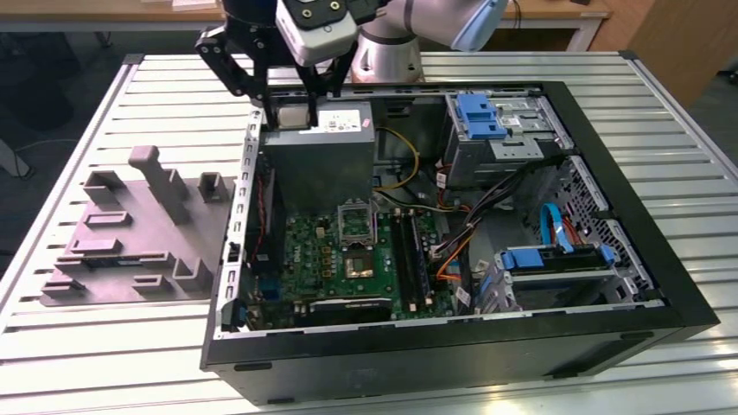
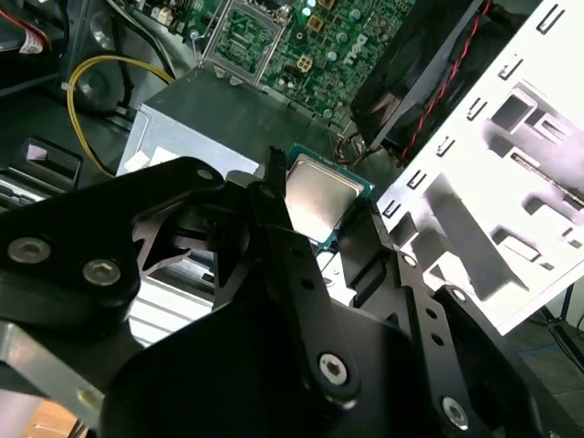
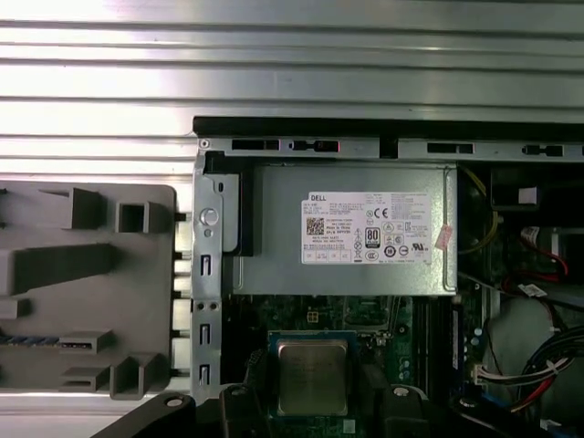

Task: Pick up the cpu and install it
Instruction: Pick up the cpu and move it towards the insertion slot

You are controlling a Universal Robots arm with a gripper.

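So the end effector [image 2: 319, 214] was clamped onto the cpu [image 3: 312, 374], with the fingers [image 2: 278, 228] pinching two opposite edges and the silver lid showing in both wrist views. In the exterior view the chip was held over the grey power supply box [image 1: 317, 160], at about 11 o'clock of the open computer case [image 1: 461, 354]. The motherboard [image 1: 346, 259] sat at 6 o'clock from it, well apart. The grey plastic block [image 1: 127, 242] lay on the desk [image 1: 692, 104], at 9 o'clock of the case.

cpu [image 1: 290, 117] in claw [image 1: 289, 111] — over power supply [image 1: 323, 169], inside case [image 1: 461, 350]
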